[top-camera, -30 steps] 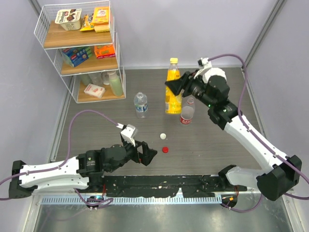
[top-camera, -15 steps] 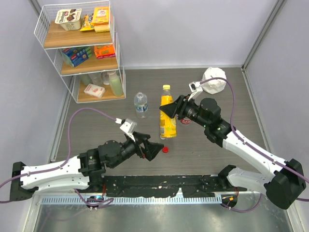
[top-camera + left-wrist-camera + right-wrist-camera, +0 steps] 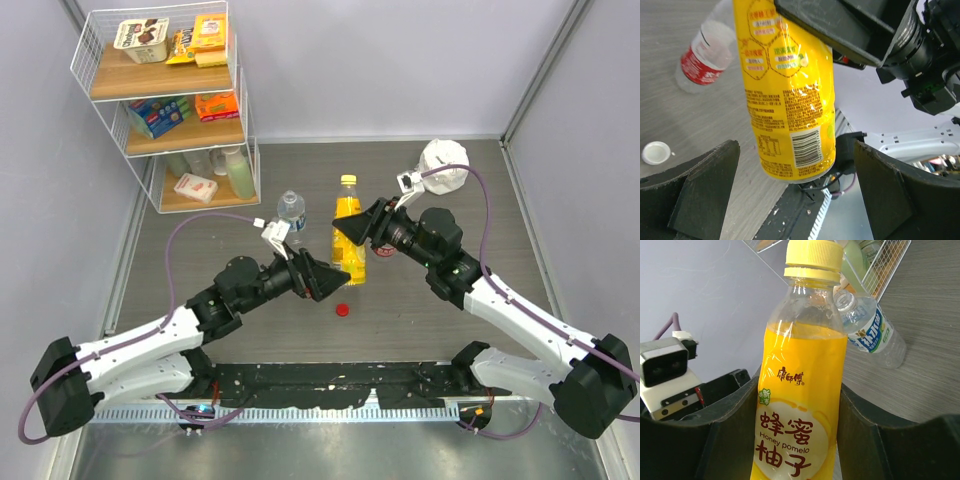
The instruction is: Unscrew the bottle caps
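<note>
table with wire rack at its far left corner. right gripper clamped on the middle of the yellow bottle, which is held tilted off the table near centre, yellow cap on its neck. left gripper has its jaws wide apart, flanking that bottle's base without touching. blue-label bottle stands behind the left gripper, neck open. red-label bottle sits near the yellow one. red cap and white cap lie loose on the table.
</note>
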### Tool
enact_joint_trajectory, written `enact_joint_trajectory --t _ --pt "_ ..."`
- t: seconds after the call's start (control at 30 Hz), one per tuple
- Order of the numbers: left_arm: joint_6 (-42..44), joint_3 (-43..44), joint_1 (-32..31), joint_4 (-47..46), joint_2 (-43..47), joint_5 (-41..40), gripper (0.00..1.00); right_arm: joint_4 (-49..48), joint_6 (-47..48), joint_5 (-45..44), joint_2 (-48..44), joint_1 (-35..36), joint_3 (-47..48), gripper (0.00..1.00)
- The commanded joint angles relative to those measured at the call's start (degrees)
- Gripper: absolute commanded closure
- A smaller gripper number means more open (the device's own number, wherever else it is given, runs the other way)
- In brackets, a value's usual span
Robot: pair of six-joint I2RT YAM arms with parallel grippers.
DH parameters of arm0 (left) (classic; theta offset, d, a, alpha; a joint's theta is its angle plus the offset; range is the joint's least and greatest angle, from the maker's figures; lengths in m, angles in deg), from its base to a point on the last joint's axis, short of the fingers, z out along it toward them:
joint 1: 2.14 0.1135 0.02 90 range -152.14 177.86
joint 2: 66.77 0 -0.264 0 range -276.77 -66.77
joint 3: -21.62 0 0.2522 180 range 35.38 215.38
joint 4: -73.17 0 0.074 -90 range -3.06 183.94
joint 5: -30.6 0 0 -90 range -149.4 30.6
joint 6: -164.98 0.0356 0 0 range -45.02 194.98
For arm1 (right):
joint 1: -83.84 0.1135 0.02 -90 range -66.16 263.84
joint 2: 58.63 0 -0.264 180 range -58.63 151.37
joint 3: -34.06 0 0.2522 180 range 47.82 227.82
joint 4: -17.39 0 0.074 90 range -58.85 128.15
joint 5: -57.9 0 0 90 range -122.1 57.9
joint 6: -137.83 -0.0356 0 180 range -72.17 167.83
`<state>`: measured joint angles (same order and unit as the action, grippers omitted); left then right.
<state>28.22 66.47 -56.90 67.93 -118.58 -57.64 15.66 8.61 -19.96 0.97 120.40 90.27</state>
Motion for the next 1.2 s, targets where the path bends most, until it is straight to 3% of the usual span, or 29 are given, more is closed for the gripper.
enact_joint_trajectory --t 0.0,0.4,0.83,1.17 --pt "-2.10 2.57 0.53 -6.92 -3.46 7.82 0.01 -4.38 -0.59 -0.45 -0.88 0.27 0.17 0.61" --pt "-2.90 4.15 0.62 -16.24 -12.35 8.35 0.00 -6.57 -2.00 0.87 0.35 0.18 -0.36 0.60" --pt "-0.08 6.43 2.82 -11.41 -12.70 8.17 0.01 -5.34 -1.30 1.39 0.61 0.27 -0.18 0.60" --pt "0.71 7.23 3.26 -11.84 -15.08 10.19 0.29 -4.21 -1.56 0.43 0.17 0.27 -0.10 0.57"
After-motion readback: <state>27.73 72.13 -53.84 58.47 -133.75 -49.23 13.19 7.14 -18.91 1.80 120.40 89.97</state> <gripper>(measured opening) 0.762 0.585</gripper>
